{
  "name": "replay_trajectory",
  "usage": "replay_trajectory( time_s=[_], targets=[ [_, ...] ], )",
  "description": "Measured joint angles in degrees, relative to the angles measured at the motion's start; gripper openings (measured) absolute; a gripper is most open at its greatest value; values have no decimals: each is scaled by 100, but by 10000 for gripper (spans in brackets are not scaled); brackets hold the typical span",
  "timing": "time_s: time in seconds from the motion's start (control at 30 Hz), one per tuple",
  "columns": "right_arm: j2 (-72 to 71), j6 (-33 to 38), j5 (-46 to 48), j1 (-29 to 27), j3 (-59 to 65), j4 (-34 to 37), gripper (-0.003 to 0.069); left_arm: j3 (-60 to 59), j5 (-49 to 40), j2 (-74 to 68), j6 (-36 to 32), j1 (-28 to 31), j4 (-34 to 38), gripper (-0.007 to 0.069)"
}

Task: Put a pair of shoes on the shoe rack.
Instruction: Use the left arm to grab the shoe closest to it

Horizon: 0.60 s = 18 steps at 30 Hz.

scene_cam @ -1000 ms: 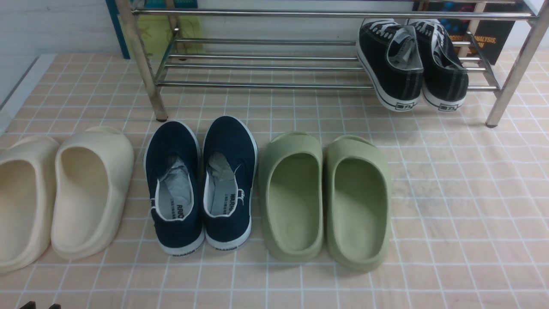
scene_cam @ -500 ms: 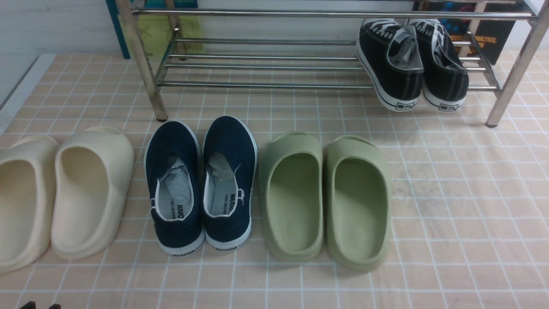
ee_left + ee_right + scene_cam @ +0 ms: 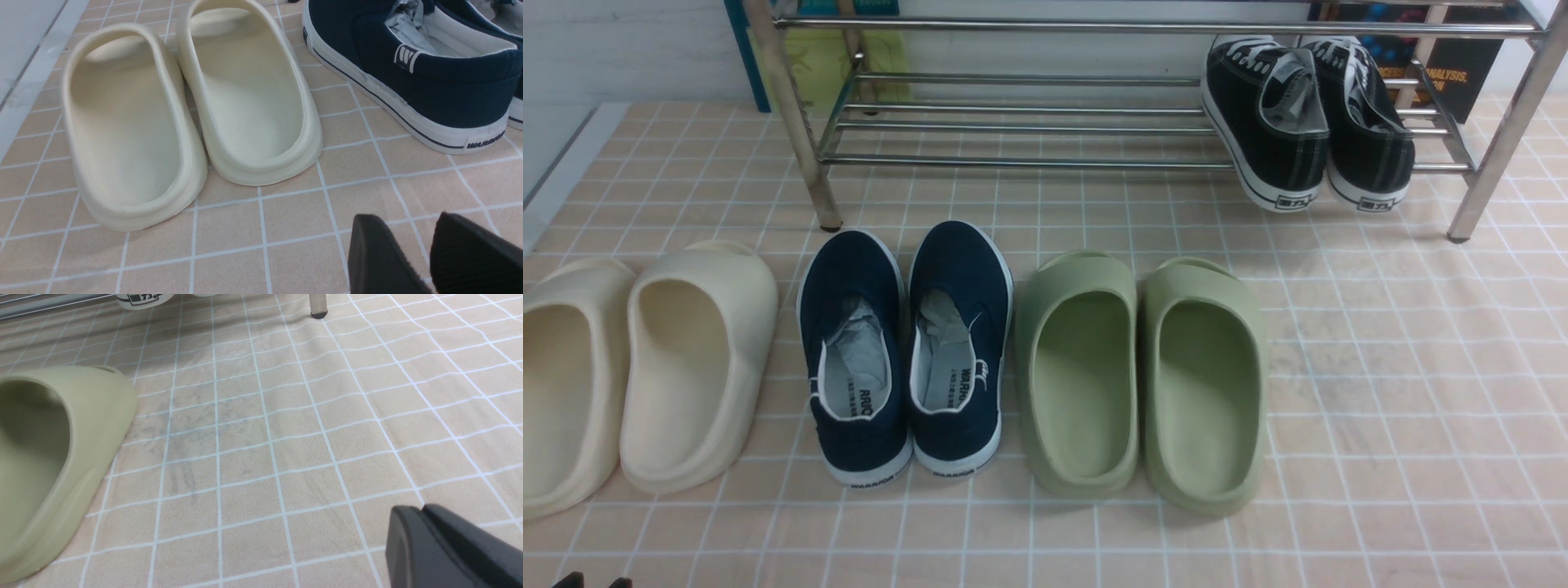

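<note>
The pair of shoes [image 3: 903, 351], navy canvas slip-ons with white soles, stands side by side on the tiled mat in front of the shoe rack [image 3: 1029, 122], heels toward me. The left wrist view shows the heel of one navy shoe [image 3: 408, 69]. My left gripper [image 3: 408, 220] hovers low over the mat, near side of that heel, open with only mat between its fingers. Its tips just show at the bottom edge of the front view [image 3: 592, 581]. My right gripper [image 3: 421, 510] is shut on nothing, above bare mat right of the green slides.
Cream slides [image 3: 645, 367] stand left of the navy pair and olive-green slides [image 3: 1143, 376] right of it. Black lace-up sneakers [image 3: 1307, 122] rest on the rack's right end. The rack's chrome legs [image 3: 1494, 139] stand on the mat.
The left gripper's tips have slipped slightly lower and left at the bottom edge of the front view. No shoe has moved.
</note>
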<state>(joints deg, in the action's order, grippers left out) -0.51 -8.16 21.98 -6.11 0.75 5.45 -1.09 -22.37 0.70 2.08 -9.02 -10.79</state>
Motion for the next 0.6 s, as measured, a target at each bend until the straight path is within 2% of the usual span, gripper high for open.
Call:
replay_trajectory(
  time_s=[0.2, 0.27, 0.33, 0.4, 0.43, 0.47, 0.5, 0.6],
  targets=[
    [0, 0, 0, 0, 0, 0, 37, -6, 46, 0, 0, 0, -5, 239],
    [0, 0, 0, 0, 0, 0, 37, -52, 421, 0, 0, 0, -5, 239],
    [0, 0, 0, 0, 0, 0, 37, -63, 981, 0, 0, 0, -5, 239],
    [0, 0, 1, 0, 0, 0, 37, -63, 2056, 0, 0, 0, -16, 239],
    [0, 0, 1, 0, 0, 0, 37, -63, 2237, 0, 0, 0, -17, 239],
    [0, 0, 1, 0, 0, 0, 37, -63, 3035, 0, 0, 0, -23, 239],
    [0, 0, 1, 0, 0, 0, 37, -63, 3233, 0, 0, 0, -23, 239],
    [0, 0, 1, 0, 0, 0, 37, -63, 4684, 0, 7, 0, -29, 239]
  ],
)
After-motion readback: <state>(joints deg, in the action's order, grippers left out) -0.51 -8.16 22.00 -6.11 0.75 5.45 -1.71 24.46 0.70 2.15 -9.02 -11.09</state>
